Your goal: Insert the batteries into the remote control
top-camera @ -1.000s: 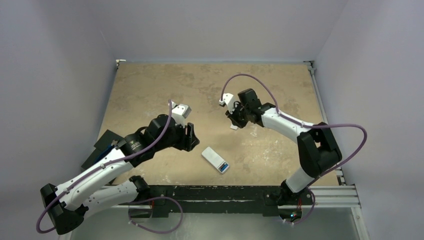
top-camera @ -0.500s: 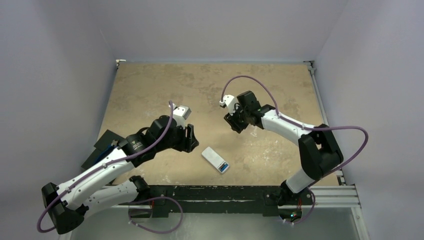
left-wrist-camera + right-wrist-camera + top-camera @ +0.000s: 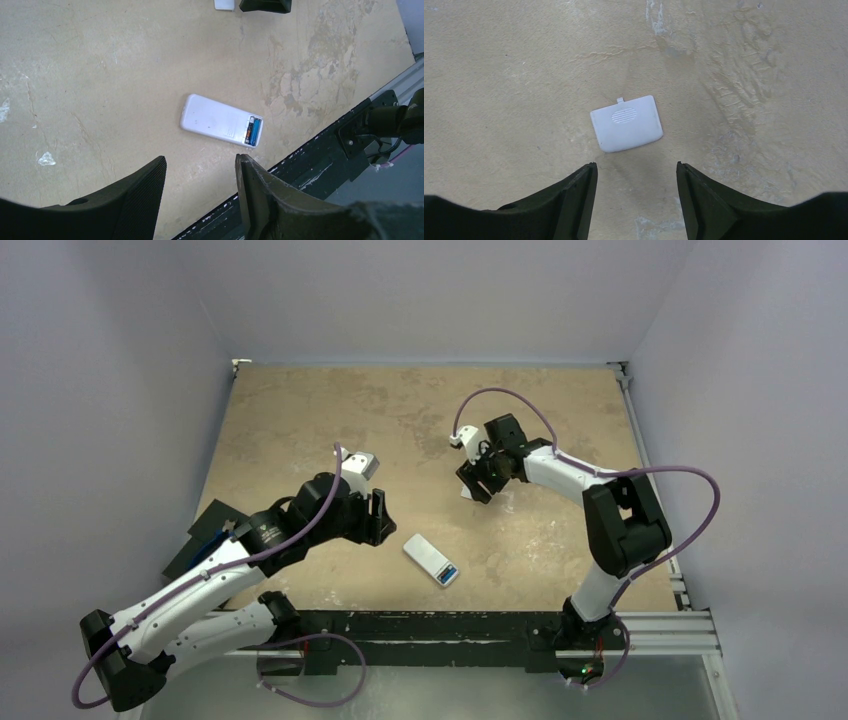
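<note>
The remote control [image 3: 431, 560] [image 3: 220, 120] lies back up near the table's front edge, its battery bay uncovered at one end. Two batteries [image 3: 253, 131] [image 3: 449, 574], one dark and one bright blue, sit side by side in that bay. My left gripper [image 3: 381, 516] [image 3: 200, 165] hovers open just left of the remote, holding nothing. My right gripper [image 3: 478, 485] [image 3: 636, 170] is open farther back and to the right, above a small white square cover [image 3: 626, 123] lying flat on the table, clear of both fingers.
The same white cover [image 3: 224, 4] shows at the top edge of the left wrist view. A dark flat object [image 3: 203, 532] lies at the table's left edge under the left arm. The black front rail [image 3: 440, 625] runs close in front of the remote.
The right gripper's jaws have spread open and it has shifted slightly back and right. The left arm and the remote have not moved.
</note>
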Controlling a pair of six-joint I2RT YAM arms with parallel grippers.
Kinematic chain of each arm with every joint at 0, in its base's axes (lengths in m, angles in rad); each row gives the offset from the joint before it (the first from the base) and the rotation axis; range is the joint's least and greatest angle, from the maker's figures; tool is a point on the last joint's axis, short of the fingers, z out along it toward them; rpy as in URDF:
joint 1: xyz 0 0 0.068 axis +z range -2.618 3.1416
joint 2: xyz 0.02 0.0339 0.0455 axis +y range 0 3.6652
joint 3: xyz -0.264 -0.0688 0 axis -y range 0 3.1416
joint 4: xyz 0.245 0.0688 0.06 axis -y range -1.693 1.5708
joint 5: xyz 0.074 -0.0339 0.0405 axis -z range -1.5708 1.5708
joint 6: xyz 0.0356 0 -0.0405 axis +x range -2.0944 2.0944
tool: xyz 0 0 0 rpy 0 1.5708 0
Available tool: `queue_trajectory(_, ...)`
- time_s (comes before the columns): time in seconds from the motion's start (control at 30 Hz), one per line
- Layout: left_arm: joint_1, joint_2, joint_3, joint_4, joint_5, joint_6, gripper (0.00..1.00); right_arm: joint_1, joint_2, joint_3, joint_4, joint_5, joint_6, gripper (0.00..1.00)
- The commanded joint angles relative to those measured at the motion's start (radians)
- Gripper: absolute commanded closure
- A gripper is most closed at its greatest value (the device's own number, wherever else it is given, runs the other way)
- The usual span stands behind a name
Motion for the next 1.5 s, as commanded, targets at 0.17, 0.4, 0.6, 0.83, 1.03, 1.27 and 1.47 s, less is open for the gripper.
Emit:
queue_trajectory(0.17, 0.006, -0.017, -0.003, 0.015, -0.003, -0.007, 0.46, -0.007, 0.026, 0.037, 0.031, -0.083, -0.118, 0.31)
queue_trajectory(0.4, 0.007, -0.018, -0.005, 0.015, -0.008, -0.007, 0.43, -0.014, 0.076, 0.078, 0.023, -0.110, -0.146, 0.28)
queue_trajectory(0.6, 0.006, -0.015, -0.004, 0.014, -0.009, -0.008, 0.41, -0.016, 0.094, 0.097, 0.024, -0.103, -0.159, 0.27)
queue_trajectory(0.83, 0.007, -0.015, -0.003, 0.014, -0.010, -0.008, 0.40, -0.016, 0.124, 0.099, 0.018, -0.110, -0.178, 0.27)
queue_trajectory(1.03, 0.007, -0.016, -0.003, 0.013, -0.009, -0.009, 0.40, -0.016, 0.145, 0.102, 0.019, -0.129, -0.181, 0.27)
queue_trajectory(1.27, 0.007, -0.016, -0.003, 0.014, -0.011, -0.008, 0.40, -0.016, 0.173, 0.114, 0.005, -0.145, -0.188, 0.30)
queue_trajectory(1.47, 0.007, -0.016, -0.003, 0.014, -0.012, -0.007, 0.40, -0.015, 0.184, 0.114, -0.011, -0.130, -0.193, 0.39)
